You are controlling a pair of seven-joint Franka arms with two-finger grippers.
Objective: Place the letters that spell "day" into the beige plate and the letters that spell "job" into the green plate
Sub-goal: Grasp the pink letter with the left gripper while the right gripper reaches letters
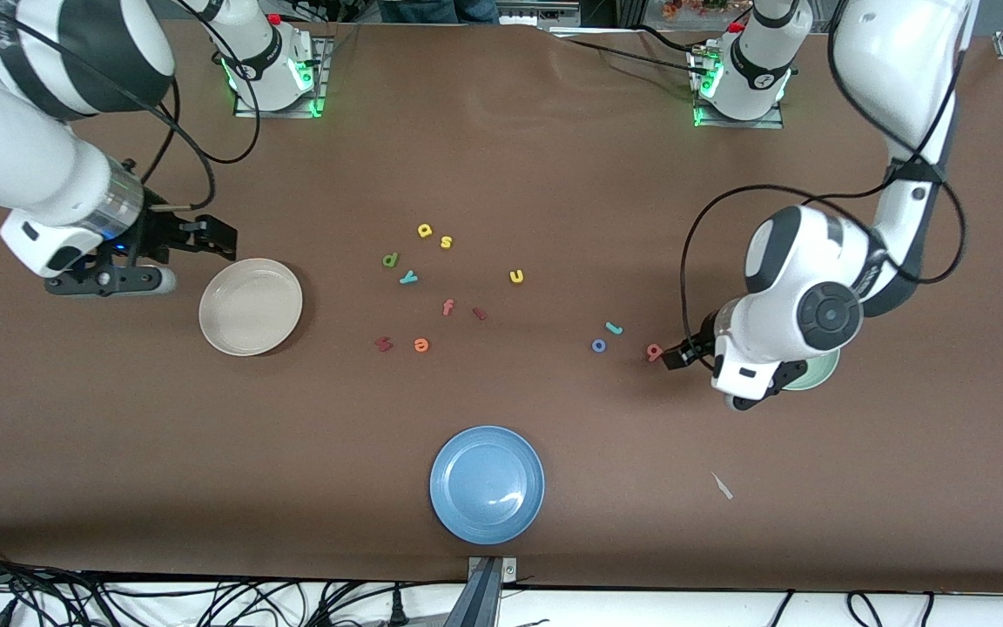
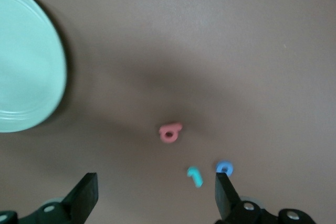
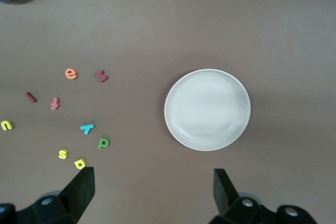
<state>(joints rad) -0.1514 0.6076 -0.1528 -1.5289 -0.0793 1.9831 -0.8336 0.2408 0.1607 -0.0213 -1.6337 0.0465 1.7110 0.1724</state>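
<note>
The salmon b (image 1: 655,352) lies just off the tips of my left gripper (image 1: 674,359), which hangs low and open over the table; the b (image 2: 170,132) shows ahead of the spread fingers of the left gripper (image 2: 155,178). Beside it are the teal j (image 1: 613,328) and blue o (image 1: 599,346). The green plate (image 1: 817,374) is mostly hidden under the left arm. The green d (image 1: 390,259), teal y (image 1: 408,278) and yellow a (image 1: 424,230) lie mid-table. The beige plate (image 1: 251,306) is empty. My right gripper (image 1: 221,240) is moving, open, high above the table beside it, holding nothing.
A blue plate (image 1: 487,484) sits near the front edge. Loose letters lie mid-table: yellow s (image 1: 446,242), yellow u (image 1: 516,276), red f (image 1: 447,306), orange e (image 1: 420,345) and two dark red pieces (image 1: 383,344). A white scrap (image 1: 722,486) lies toward the left arm's end.
</note>
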